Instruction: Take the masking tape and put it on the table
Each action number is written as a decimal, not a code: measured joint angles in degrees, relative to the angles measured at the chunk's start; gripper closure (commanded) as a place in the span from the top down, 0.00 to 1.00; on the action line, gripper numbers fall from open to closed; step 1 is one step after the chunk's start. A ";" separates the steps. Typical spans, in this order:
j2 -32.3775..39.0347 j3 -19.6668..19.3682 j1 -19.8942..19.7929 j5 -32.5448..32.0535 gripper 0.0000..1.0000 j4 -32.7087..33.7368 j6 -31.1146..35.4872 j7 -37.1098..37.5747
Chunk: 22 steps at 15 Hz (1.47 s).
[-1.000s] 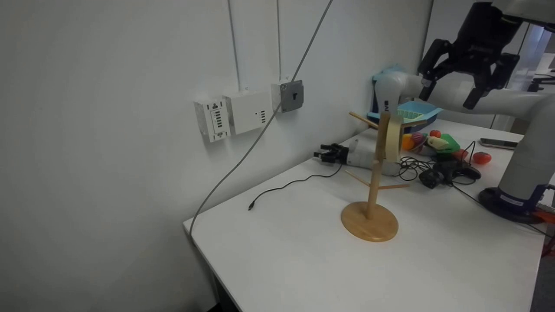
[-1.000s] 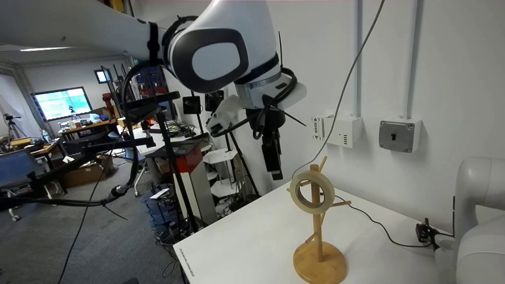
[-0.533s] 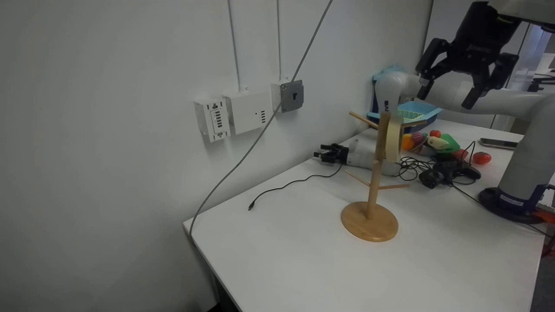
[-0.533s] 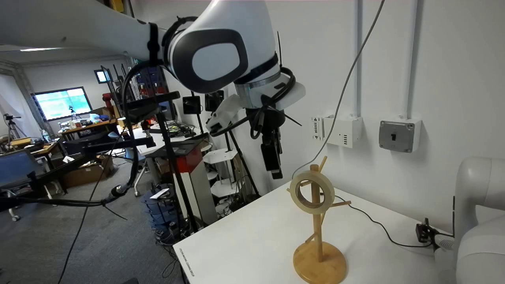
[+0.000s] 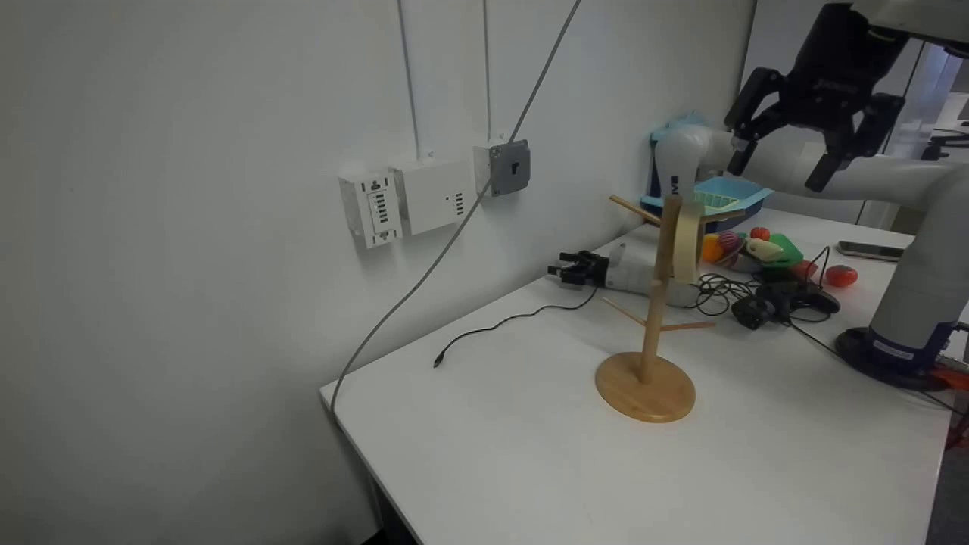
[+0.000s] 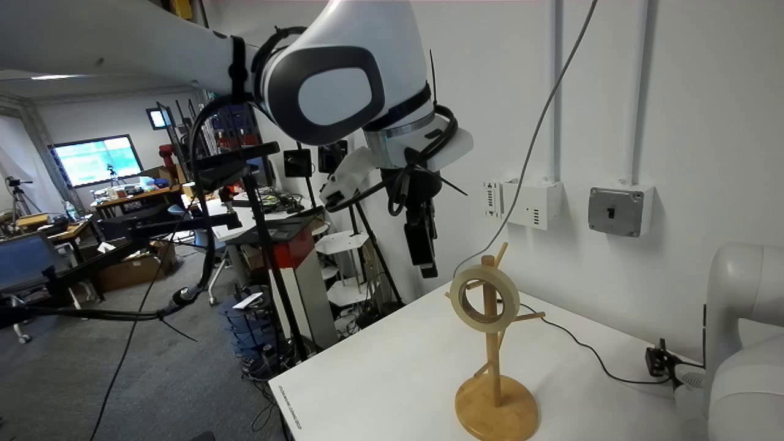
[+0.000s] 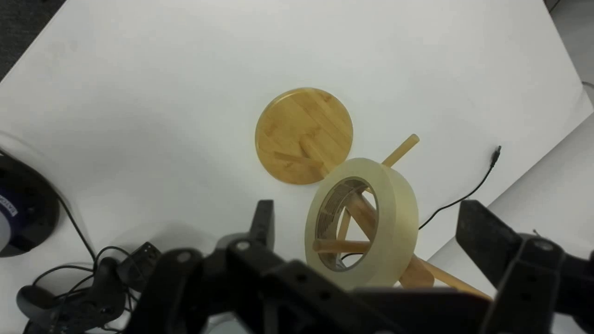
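Black jaws wide apart, the pincer (image 5: pixel 780 170) stood clear of the masking tape (image 5: pixel 687 242) on the wooden stand (image 5: pixel 652 337), having shifted minimally since the earlier frame.

The tool (image 5: pixel 780 168) is black with little grey dots. Lower than the tool, the masking tape (image 7: pixel 406 220) is a pale, creamy yellow, and its inside is brownish with thin lines. The stand (image 5: pixel 652 341) below the tool is light brown, and its round base (image 7: pixel 297 118) has wide stripes and little darker spots. The surface (image 5: pixel 492 454) under the tool is white, with tiny dark letters (image 6: pixel 290 407) near one edge. Above the tool, the arm (image 6: pixel 367 24) is white with black patches. Below the tool are a blue tub (image 5: pixel 748 200), a green thing (image 5: pixel 784 251), a round red thing (image 5: pixel 841 276) and a black cord (image 5: pixel 493 328). The wall (image 5: pixel 227 227) past the tool is pale grey.
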 measured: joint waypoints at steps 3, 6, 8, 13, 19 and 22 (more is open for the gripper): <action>0.05 0.03 0.00 0.08 1.00 -0.01 0.00 0.00; 0.12 0.05 0.00 0.12 1.00 -0.01 -0.03 0.00; 0.13 0.06 0.00 0.15 1.00 -0.01 -0.57 -0.01; 0.14 0.08 0.00 0.24 1.00 0.00 -2.01 -1.34; -1.45 0.83 0.21 0.96 1.00 -3.28 -3.22 -4.37; -6.36 2.54 0.55 1.03 1.00 -11.31 -3.22 -7.09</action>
